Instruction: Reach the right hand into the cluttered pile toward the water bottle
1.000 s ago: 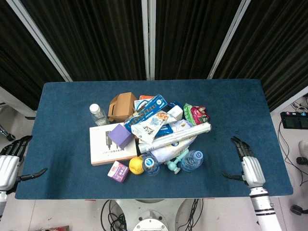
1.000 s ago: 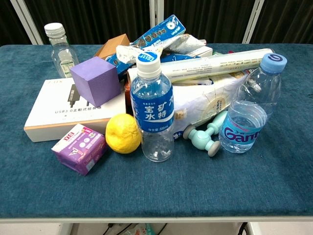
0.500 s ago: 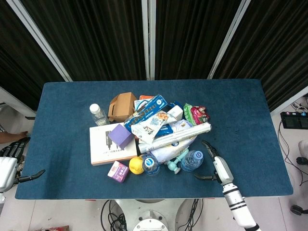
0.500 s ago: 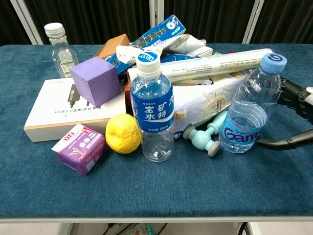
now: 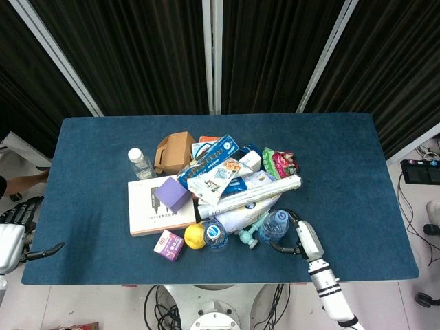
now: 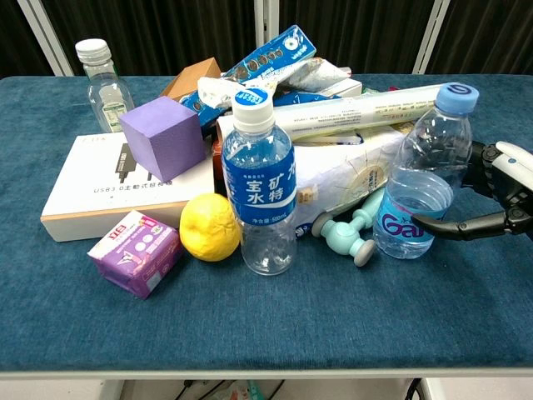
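The clear water bottle [image 5: 275, 225] [image 6: 425, 179] with a light-blue cap and blue label stands at the pile's near right corner, leaning slightly left. My right hand [image 5: 302, 237] [image 6: 498, 193] is at its right side, fingers apart. The thumb [image 6: 456, 225] lies across the front of the label and the other fingers reach behind the bottle. My left hand [image 5: 14, 230] hangs off the table's left edge, fingers spread, holding nothing. It is absent from the chest view.
A second blue-label bottle [image 6: 260, 187] stands front centre beside a lemon [image 6: 210, 227]. A mint dumbbell toy [image 6: 350, 233] lies left of the target. Behind are a long roll [image 6: 366, 108], a white bag, a purple cube [image 6: 162, 137], a white box [image 6: 92, 196] and a small bottle [image 6: 100, 79].
My right hand has moved left from the table's right part to the water bottle, thumb now across its label. The bottle has tipped slightly left. The left hand hardly moved.
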Available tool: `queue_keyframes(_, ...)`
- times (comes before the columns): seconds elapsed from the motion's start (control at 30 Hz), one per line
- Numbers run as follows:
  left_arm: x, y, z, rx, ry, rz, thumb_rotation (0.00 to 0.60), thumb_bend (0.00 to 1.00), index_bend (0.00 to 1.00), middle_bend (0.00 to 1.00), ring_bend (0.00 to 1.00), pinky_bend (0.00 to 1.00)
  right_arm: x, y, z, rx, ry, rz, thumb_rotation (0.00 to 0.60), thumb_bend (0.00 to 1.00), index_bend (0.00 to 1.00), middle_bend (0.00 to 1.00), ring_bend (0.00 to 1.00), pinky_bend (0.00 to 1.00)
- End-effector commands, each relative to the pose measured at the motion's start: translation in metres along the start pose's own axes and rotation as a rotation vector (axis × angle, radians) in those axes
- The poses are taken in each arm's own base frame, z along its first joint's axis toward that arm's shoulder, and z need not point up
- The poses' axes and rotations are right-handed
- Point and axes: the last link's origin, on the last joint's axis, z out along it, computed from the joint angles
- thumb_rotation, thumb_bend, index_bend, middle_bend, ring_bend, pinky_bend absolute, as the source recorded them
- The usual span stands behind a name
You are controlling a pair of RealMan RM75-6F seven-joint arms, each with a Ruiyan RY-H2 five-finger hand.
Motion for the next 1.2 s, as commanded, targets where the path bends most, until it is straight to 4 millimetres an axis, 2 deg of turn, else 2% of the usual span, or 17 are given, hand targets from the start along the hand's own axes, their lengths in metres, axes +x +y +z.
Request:
queue_keyframes(0.03, 0.001, 0.000, 0.000, -0.001, 0.003, -0.001, 0.294, 0.05, 0.09, 0.11, 0.14, 0.25, -0.001, 0.000, 0.000, -0.001, 0.002, -0.004, 0.600, 0.31, 0.54, 0.44, 0.29, 0.35)
queue_keyframes(0.17, 0.001, -0.001, -0.001, 0.003, 0.004, -0.001, 0.294, 0.05, 0.09, 0.11, 0.14, 0.25, 0.000, -0.001, 0.000, 0.008, 0.019, -0.002, 0.600, 0.34, 0.64, 0.47, 0.34, 0.40)
queue_keyframes(0.33, 0.001, -0.001, -0.002, 0.005, 0.004, -0.004, 0.294, 0.05, 0.09, 0.11, 0.14, 0.25, 0.010, -0.012, -0.010, 0.071, 0.050, 0.002, 0.600, 0.36, 0.67, 0.49, 0.36, 0.42)
queue_keyframes(0.47, 0.001, 0.001, -0.002, -0.001, 0.008, -0.004, 0.296, 0.05, 0.09, 0.11, 0.14, 0.25, 0.028, -0.037, -0.023, 0.180, 0.106, 0.020, 0.600, 0.37, 0.68, 0.50, 0.37, 0.43)
queue_keyframes(0.6, 0.002, 0.004, -0.002, -0.009, 0.009, -0.005, 0.295, 0.05, 0.09, 0.11, 0.14, 0.25, 0.046, -0.072, -0.018, 0.302, 0.155, 0.013, 0.600, 0.38, 0.68, 0.51, 0.38, 0.43)
queue_keyframes(0.77, 0.005, 0.005, -0.002, -0.017, 0.012, -0.002, 0.295, 0.05, 0.09, 0.11, 0.14, 0.25, 0.057, -0.118, 0.018, 0.388, 0.185, -0.014, 0.600, 0.42, 0.69, 0.52, 0.39, 0.44)
queue_keyframes(0.9, 0.006, 0.004, -0.004, -0.014, 0.017, -0.006, 0.297, 0.05, 0.09, 0.11, 0.14, 0.25, 0.052, -0.148, 0.071, 0.411, 0.206, -0.083, 0.600, 0.43, 0.69, 0.52, 0.39, 0.44)
queue_keyframes(1.0, 0.006, 0.003, -0.004, -0.017, 0.016, -0.007, 0.295, 0.05, 0.09, 0.11, 0.14, 0.25, 0.038, -0.158, 0.104, 0.378, 0.195, -0.099, 0.600, 0.43, 0.69, 0.52, 0.39, 0.44)
queue_keyframes(1.1, 0.006, 0.002, -0.003, -0.015, 0.021, -0.007, 0.297, 0.05, 0.09, 0.11, 0.14, 0.25, 0.023, -0.166, 0.129, 0.362, 0.178, -0.124, 0.600, 0.43, 0.69, 0.52, 0.39, 0.44)
queue_keyframes(1.2, 0.007, 0.002, -0.003, -0.010, 0.028, -0.011, 0.294, 0.05, 0.09, 0.11, 0.14, 0.25, 0.010, -0.168, 0.144, 0.340, 0.150, -0.119, 0.600, 0.44, 0.69, 0.52, 0.39, 0.44)
